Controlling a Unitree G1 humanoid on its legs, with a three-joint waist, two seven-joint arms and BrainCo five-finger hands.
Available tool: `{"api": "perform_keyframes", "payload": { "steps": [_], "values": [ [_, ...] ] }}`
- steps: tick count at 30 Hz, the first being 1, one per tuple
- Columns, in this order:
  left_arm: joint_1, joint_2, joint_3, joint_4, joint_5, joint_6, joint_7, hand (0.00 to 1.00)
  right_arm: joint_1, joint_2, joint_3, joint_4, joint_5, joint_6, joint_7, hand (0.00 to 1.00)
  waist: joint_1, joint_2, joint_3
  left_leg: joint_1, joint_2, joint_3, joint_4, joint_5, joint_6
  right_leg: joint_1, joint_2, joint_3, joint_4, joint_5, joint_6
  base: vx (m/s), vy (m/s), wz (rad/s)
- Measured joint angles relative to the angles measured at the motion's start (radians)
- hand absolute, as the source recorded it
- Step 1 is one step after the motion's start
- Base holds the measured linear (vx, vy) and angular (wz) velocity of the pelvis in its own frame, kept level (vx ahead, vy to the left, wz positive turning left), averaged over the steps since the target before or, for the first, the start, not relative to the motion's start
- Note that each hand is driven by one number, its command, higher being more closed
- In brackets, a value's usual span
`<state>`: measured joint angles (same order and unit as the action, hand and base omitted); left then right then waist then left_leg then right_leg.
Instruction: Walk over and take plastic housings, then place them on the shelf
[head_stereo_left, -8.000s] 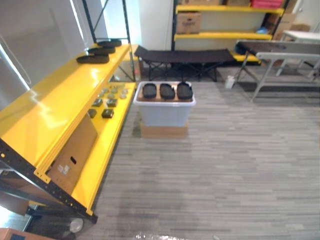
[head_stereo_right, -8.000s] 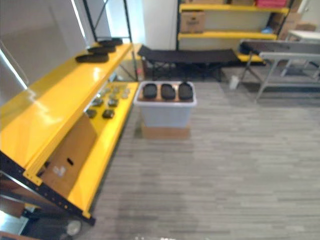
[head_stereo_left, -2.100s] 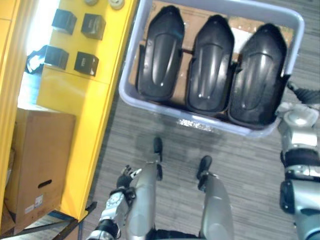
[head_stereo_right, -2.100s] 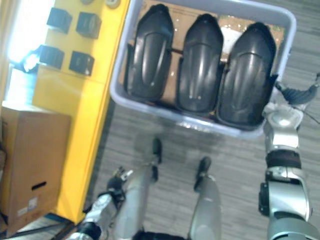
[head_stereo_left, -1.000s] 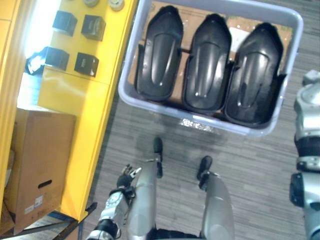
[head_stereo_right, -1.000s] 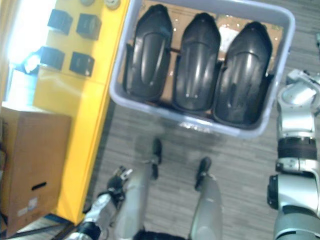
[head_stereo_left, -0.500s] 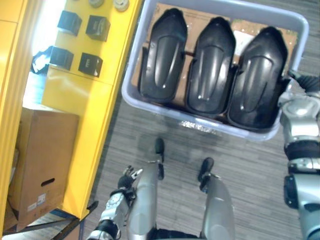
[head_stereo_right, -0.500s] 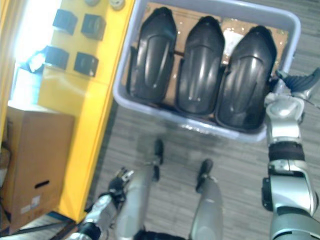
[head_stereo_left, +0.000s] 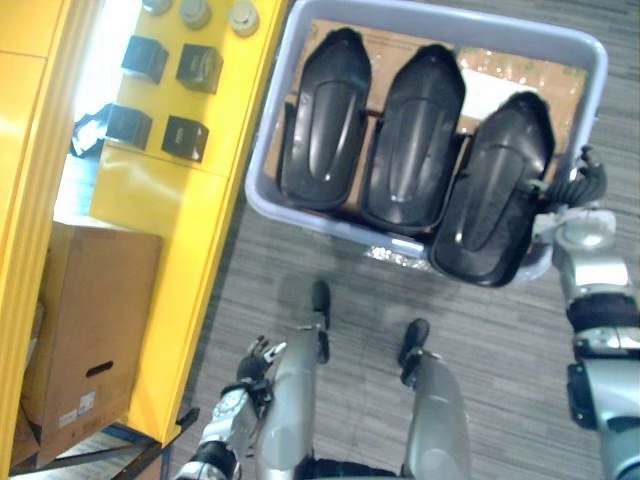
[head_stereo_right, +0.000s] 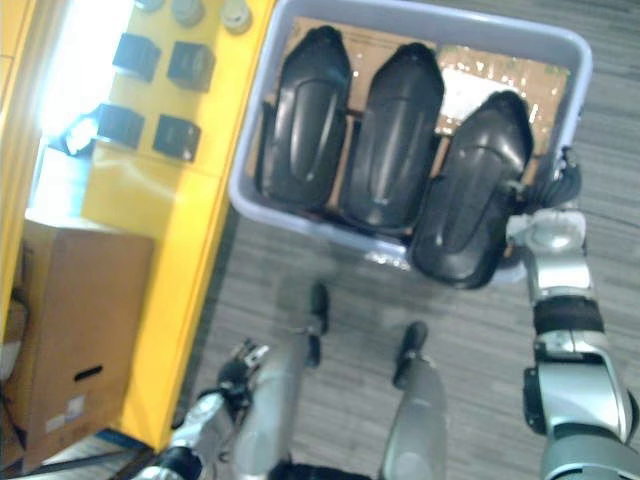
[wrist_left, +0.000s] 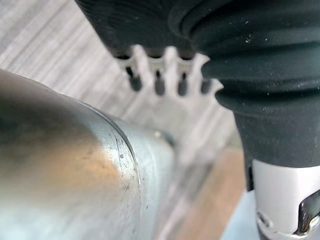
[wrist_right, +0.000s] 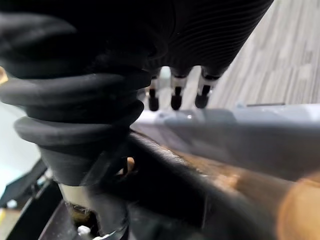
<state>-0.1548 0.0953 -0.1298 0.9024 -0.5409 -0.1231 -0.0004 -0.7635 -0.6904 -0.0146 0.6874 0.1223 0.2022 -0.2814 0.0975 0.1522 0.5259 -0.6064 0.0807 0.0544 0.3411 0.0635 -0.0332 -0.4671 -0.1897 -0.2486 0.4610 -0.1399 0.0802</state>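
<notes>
Three black plastic housings lie side by side in a pale grey bin (head_stereo_left: 440, 14) on a cardboard box ahead. The left housing (head_stereo_left: 325, 120) and the middle housing (head_stereo_left: 415, 135) lie flat. The right housing (head_stereo_left: 490, 205) is tilted, its near end hanging out over the bin's near rim. My right hand (head_stereo_left: 578, 188) is at this housing's right edge, by the bin's right wall, open. In the right wrist view its fingers (wrist_right: 175, 90) reach over the bin rim (wrist_right: 240, 130), with the dark housing (wrist_right: 190, 190) under the thumb side. My left hand (head_stereo_left: 252, 362) hangs low, fingers (wrist_left: 160, 70) straight.
A yellow shelf (head_stereo_left: 190, 200) runs along the left, close to the bin. It carries small black boxes (head_stereo_left: 165, 70) and round parts (head_stereo_left: 242, 15). A cardboard box (head_stereo_left: 85, 340) stands on it too. Grey plank floor lies around the bin's right and near sides.
The right housing has slid towards me and tilted, its near end now out over the bin's rim. My right hand has come in against its right edge. The left hand has not moved.
</notes>
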Motion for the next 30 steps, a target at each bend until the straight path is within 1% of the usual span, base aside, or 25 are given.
{"api": "perform_keyframes", "payload": {
  "steps": [5, 8, 11, 14, 15, 16, 17, 18, 19, 21, 22, 24, 25, 27, 29, 30],
  "values": [
    [0.0, 0.004, 0.0, 0.002, 0.0, 0.0, 0.0, 0.0, 0.002, 0.001, 0.002, 0.0, -0.018, -0.001, -0.004, 0.0, -0.001, -0.002, -0.001, -0.001, 0.0, 0.001, 0.001, 0.0, 0.0, 0.0, 0.001, 0.0, -0.001, 0.001, 0.002, 0.02, -0.007, 0.0],
    [0.0, 0.008, 0.0, 0.004, -0.002, -0.001, 0.0, 0.0, 0.003, 0.003, 0.002, 0.0, -0.02, 0.002, -0.018, 0.0, -0.001, -0.003, -0.002, -0.004, -0.001, 0.001, 0.001, 0.0, 0.0, -0.001, 0.001, 0.0, -0.003, 0.002, 0.004, 0.0, 0.0, 0.0],
    [0.001, 0.01, 0.0, 0.004, -0.004, -0.001, 0.0, 0.0, 0.003, 0.014, 0.002, 0.001, -0.024, 0.022, -0.049, 0.0, 0.0, -0.01, -0.004, -0.004, -0.001, 0.001, 0.001, 0.0, 0.0, -0.002, 0.001, 0.0, -0.003, 0.003, 0.004, 0.0, 0.0, 0.0],
    [0.002, 0.015, 0.0, 0.004, -0.004, -0.001, -0.001, 0.0, 0.002, 0.036, 0.003, 0.003, -0.069, 0.057, -0.114, 0.0, 0.001, -0.019, -0.009, -0.004, -0.002, 0.001, 0.001, 0.0, 0.0, -0.001, 0.0, 0.0, -0.004, 0.003, 0.004, 0.0, 0.0, 0.0],
    [0.002, 0.015, 0.0, 0.004, -0.009, -0.001, -0.001, 0.0, -0.001, 0.037, 0.003, 0.003, -0.089, 0.085, -0.162, 0.0, 0.002, -0.019, -0.009, -0.005, -0.003, 0.001, 0.001, 0.001, 0.001, 0.0, 0.0, 0.0, -0.004, 0.004, 0.006, 0.0, 0.0, 0.0],
    [0.002, 0.015, 0.0, 0.004, -0.009, -0.001, -0.001, 0.0, -0.004, 0.038, 0.003, 0.003, -0.1, 0.099, -0.191, 0.0, 0.003, -0.019, -0.009, -0.005, -0.003, 0.001, 0.001, 0.002, 0.002, 0.0, -0.001, 0.0, -0.005, 0.004, 0.006, 0.0, 0.0, 0.0],
    [0.004, 0.017, 0.0, 0.004, -0.009, -0.001, 0.0, 0.0, -0.009, 0.038, -0.001, 0.003, -0.101, 0.122, -0.248, 0.0, 0.003, -0.019, -0.009, -0.005, -0.004, 0.001, 0.001, 0.003, 0.004, 0.0, -0.001, 0.0, -0.006, 0.006, 0.007, 0.0, 0.0, 0.0],
    [0.006, 0.018, 0.0, 0.003, -0.011, -0.002, 0.0, 0.0, -0.011, 0.038, -0.005, 0.003, -0.101, 0.126, -0.322, 0.0, 0.003, -0.019, -0.009, -0.005, -0.005, 0.001, 0.0, 0.003, 0.005, 0.001, -0.002, 0.0, -0.008, 0.007, 0.009, 0.0, 0.0, 0.0],
    [0.008, 0.02, 0.0, 0.003, -0.011, -0.004, 0.0, 0.0, -0.013, 0.038, -0.008, 0.003, -0.101, 0.125, -0.355, 0.0, 0.003, -0.019, -0.009, -0.005, -0.005, 0.002, 0.0, 0.003, 0.005, 0.001, -0.002, 0.0, -0.009, 0.008, 0.009, 0.0, 0.0, 0.0],
    [0.015, 0.026, -0.001, 0.003, -0.012, -0.006, 0.001, 0.0, -0.024, 0.038, -0.048, -0.013, -0.103, 0.114, -0.474, 0.0, 0.002, -0.019, -0.009, -0.005, -0.005, 0.002, -0.001, 0.004, 0.006, 0.001, -0.001, 0.001, -0.014, 0.011, 0.009, 0.0, 0.0, -0.04],
    [0.019, 0.027, -0.001, 0.002, -0.013, -0.006, 0.002, 0.0, -0.029, 0.037, -0.057, -0.02, -0.108, 0.105, -0.506, 0.0, 0.001, -0.019, -0.009, -0.005, -0.005, 0.003, -0.001, 0.004, 0.006, 0.001, -0.001, 0.001, -0.015, 0.012, 0.009, 0.0, 0.0, 0.0],
    [0.032, 0.036, -0.004, 0.002, -0.013, -0.003, 0.02, 0.0, -0.038, 0.033, -0.087, -0.081, -0.145, 0.072, -0.606, 0.0, -0.001, -0.019, -0.009, -0.005, -0.005, 0.003, -0.002, 0.004, 0.007, 0.0, -0.001, 0.002, -0.016, 0.013, 0.009, 0.0, 0.0, 0.0],
    [0.037, 0.036, -0.005, 0.002, -0.013, -0.002, 0.021, 0.0, -0.042, 0.031, -0.09, -0.096, -0.149, 0.062, -0.628, 0.0, -0.002, -0.019, -0.009, -0.005, -0.005, 0.004, -0.002, 0.004, 0.007, 0.0, -0.001, 0.002, -0.016, 0.013, 0.01, 0.0, 0.0, 0.0],
    [0.06, 0.043, -0.006, 0.004, -0.013, 0.004, 0.022, 0.0, -0.056, 0.017, -0.09, -0.142, -0.176, 0.019, -0.688, 0.0, -0.001, -0.019, -0.009, -0.004, -0.004, 0.004, -0.003, 0.005, 0.007, 0.001, -0.001, 0.002, -0.017, 0.014, 0.01, 0.0, 0.0, 0.0],
    [0.072, 0.046, -0.006, 0.005, -0.013, 0.013, 0.022, 0.0, -0.058, 0.015, -0.09, -0.178, -0.186, -0.019, -0.705, 0.0, -0.001, -0.019, -0.009, -0.003, -0.004, 0.005, -0.003, 0.005, 0.007, 0.001, -0.001, 0.003, -0.017, 0.014, 0.01, 0.0, 0.0, 0.0],
    [0.079, 0.048, -0.006, 0.005, -0.013, 0.022, 0.022, 0.0, -0.058, 0.016, -0.088, -0.208, -0.186, -0.051, -0.701, 0.0, 0.0, -0.019, -0.009, 0.0, -0.004, 0.006, -0.004, 0.005, 0.007, 0.003, -0.001, 0.003, -0.018, 0.014, 0.01, 0.0, 0.0, 0.0]
  ]
}}
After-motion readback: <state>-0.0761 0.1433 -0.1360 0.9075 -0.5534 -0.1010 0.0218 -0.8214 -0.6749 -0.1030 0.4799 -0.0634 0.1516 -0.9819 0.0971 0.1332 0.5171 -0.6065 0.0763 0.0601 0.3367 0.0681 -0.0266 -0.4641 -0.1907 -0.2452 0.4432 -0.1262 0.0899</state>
